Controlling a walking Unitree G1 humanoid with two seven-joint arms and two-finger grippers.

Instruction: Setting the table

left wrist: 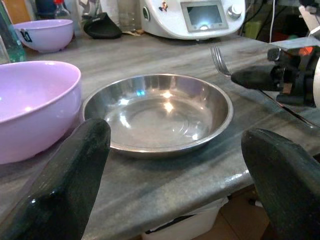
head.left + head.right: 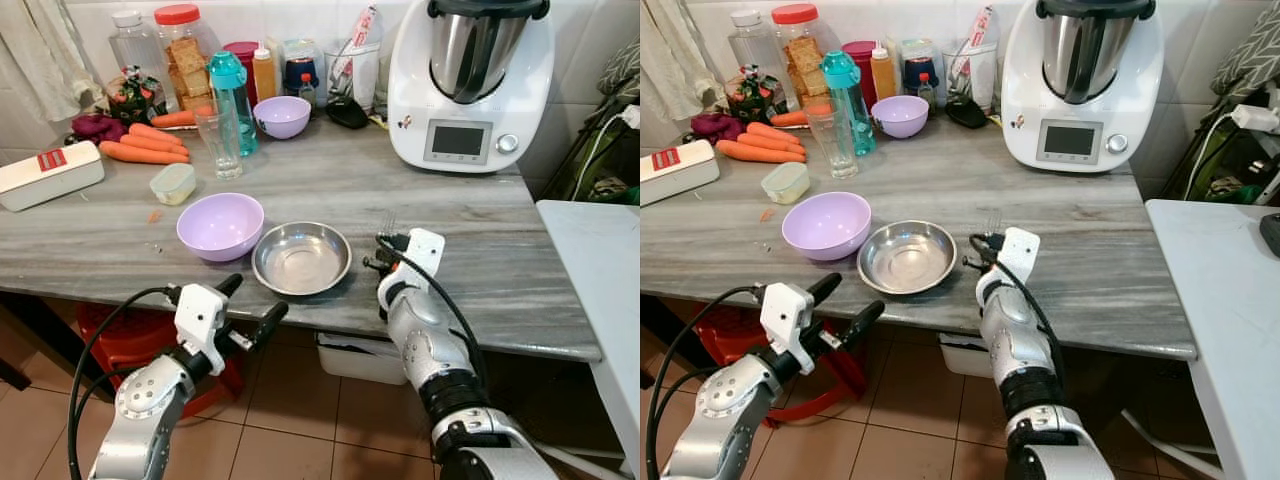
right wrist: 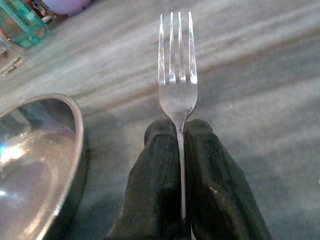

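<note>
Pinching fork [image 3: 178, 75] (tines forward): right gripper [image 3: 181, 165], beside steel bowl [image 3: 35, 160].

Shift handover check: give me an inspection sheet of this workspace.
Surface: grey marble counter, crumbs near its left side.
Job's things: steel dish beside lilac bowl; fork held, tines forward, right of the dish.
Clutter: carrots, jars, teal bottle, glass, small lilac bowl, food processor.
End effectors: left end effector open before the counter edge; right end effector shut on fork.
Cables: black, along both arms.
Surroundings: tiled floor, red stool.
</note>
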